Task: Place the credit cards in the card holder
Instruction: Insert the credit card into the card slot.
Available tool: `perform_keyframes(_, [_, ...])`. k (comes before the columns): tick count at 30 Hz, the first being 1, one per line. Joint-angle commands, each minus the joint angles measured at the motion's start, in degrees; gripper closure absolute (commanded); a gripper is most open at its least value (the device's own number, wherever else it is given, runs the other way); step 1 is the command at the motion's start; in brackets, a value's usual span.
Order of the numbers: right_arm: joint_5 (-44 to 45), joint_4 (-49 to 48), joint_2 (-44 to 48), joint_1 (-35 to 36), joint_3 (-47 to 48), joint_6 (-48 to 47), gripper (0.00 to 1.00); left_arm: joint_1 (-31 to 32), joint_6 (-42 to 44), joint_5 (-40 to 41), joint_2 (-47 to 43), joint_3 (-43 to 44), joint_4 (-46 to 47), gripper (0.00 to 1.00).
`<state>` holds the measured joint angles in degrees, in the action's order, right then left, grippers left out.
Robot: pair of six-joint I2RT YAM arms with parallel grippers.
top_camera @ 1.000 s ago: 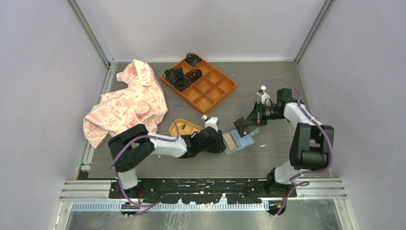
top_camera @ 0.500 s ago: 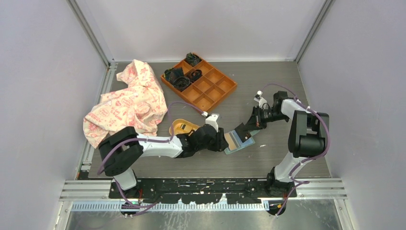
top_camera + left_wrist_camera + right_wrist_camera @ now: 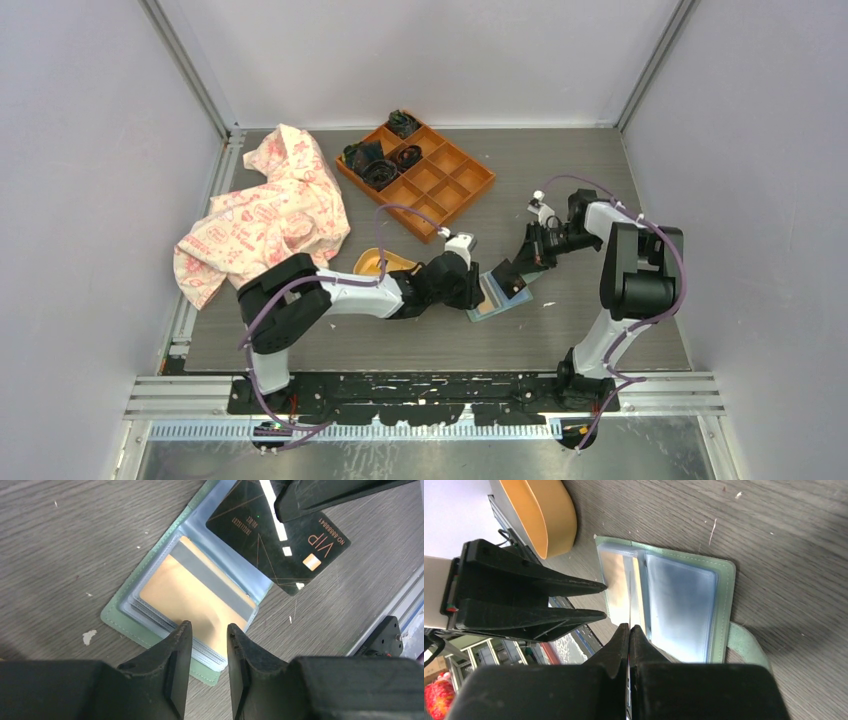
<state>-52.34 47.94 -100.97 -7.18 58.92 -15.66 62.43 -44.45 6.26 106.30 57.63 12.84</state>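
The card holder (image 3: 118, 616) lies opened flat on the grey, wood-grained table (image 3: 600, 320), near the middle. It is a squarish wallet with a sage-green stitched border and a stack of clear, bluish plastic sleeves. The top sleeve on the left arm's side shows a smooth tan-gold card with a dull grey stripe along one long edge. A rounded green closing tab (image 3: 744, 645) sticks out from the far side. The left gripper (image 3: 207, 627) has its blunt black fingers partly apart with a narrow gap and nothing between them. Its tips sit right at the edge of the tan-card sleeve; I cannot tell whether they press on it. The right gripper (image 3: 629, 630) is pinched fully together on the black card (image 3: 260, 535), a thin glossy rectangle with fine gold lines, a small gold chip and "VIP" lettering. That card hangs tilted over the holder's other half, its lower edge close to the fold between the sleeves; in the right wrist view it shows only as a thin line. So the holder lies between the two claws, which face each other across it. A smooth yellow oval dish (image 3: 380, 262) sits just beside the left gripper, with an orange compartment tray (image 3: 462, 158) and a crumpled printed cloth (image 3: 265, 215) farther back.
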Motion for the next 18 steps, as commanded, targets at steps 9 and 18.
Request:
perform_keyframes(9, [1.7,1.3,-1.8,3.6,2.6,0.0,0.99,-1.4,-0.2,2.0,0.4,-3.4,-0.9,0.69])
perform_keyframes(18, [4.8,-1.3,-2.4,5.1,2.2,3.7,0.99,-1.6,-0.8,2.0,-0.8,-4.5,-0.9,0.69])
